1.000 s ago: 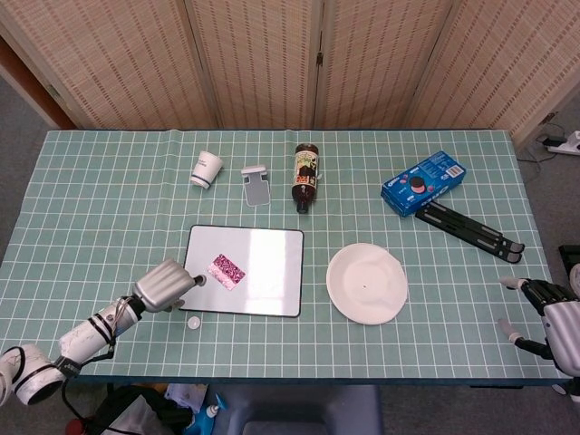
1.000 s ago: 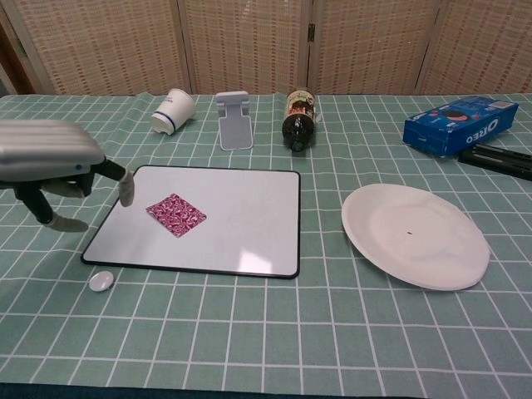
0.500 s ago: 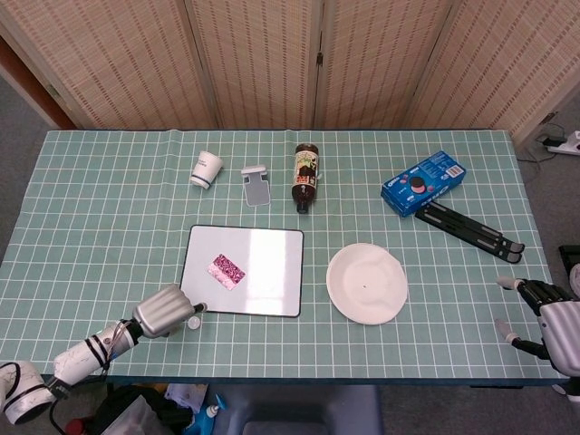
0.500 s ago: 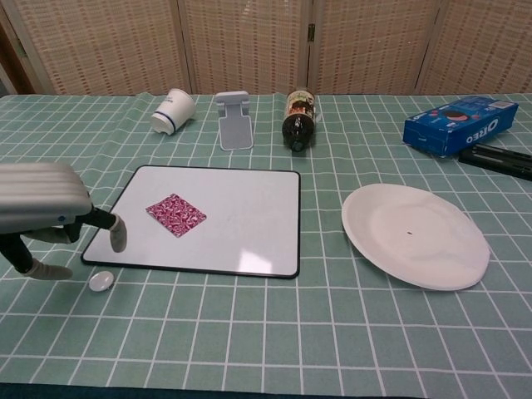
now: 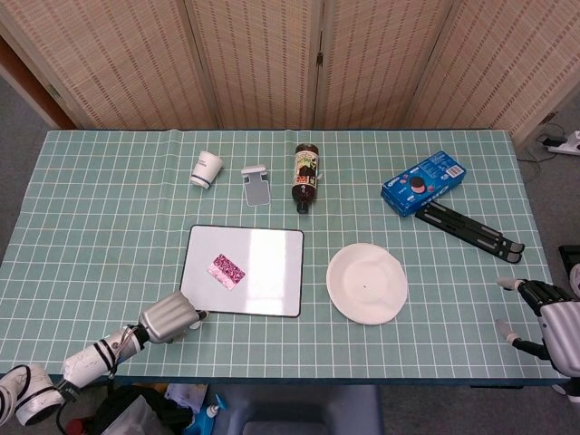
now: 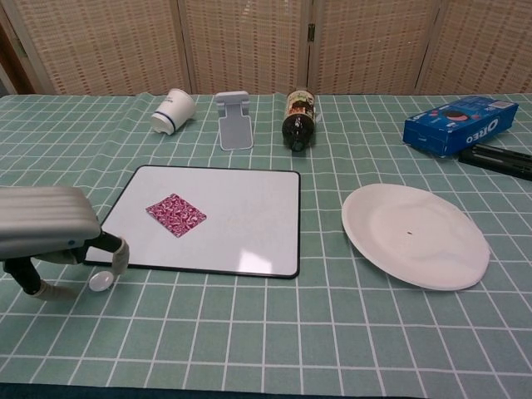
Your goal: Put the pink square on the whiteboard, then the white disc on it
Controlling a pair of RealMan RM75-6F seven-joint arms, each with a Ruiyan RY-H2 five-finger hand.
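On the whiteboard point(image 6: 224, 218) lies the pink square point(image 6: 175, 214). At its seven o'clock corner, the left hand point(image 6: 41, 234) hovers with fingers apart over the white disc point(image 6: 101, 281). The right hand point(image 5: 553, 319) rests spread and empty.

Ahead of my hands, across the table point(image 5: 109, 199), a folding screen point(image 5: 272, 63) of woven reed panels in pale wooden frames closes off the far side. A metal hinge point(image 6: 312, 33) joins two of its panels. The table wears a green cloth with a white grid, evenly lit, with a soft glare on the whiteboard. Far out to my left, grey carpet point(image 5: 18, 118) runs beside a strip of brown wood point(image 5: 32, 86). Out beyond my right hand, a white power strip point(image 5: 564, 142) lies on the grey floor near the screen's foot.
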